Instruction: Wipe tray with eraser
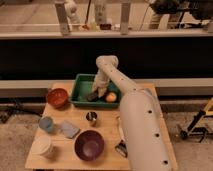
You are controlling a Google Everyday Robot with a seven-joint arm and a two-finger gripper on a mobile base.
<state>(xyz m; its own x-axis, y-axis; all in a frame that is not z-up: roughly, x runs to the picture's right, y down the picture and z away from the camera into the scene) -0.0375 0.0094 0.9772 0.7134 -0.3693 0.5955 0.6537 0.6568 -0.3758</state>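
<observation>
Dim, warm light; pincer (98, 93) sits low inside tray (79, 86).

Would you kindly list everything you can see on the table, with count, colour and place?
table: one, light wood, centre of view
tray: one, green, back of the table
eraser: one, dark, inside the tray, left of the fruit
orange fruit: one, orange, inside the tray, right side
red bowl: one, red-orange, left of the tray
metal cup: one, silvery, in front of the tray
purple bowl: one, purple, front of the table
pad: one, grey-blue, left part of the table
white cup: one, white, front left corner
black-and-white object: one, front, beside the arm
arm: one, white, reaching from front right to the tray
gripper: one, pale, down in the tray by the eraser
</observation>
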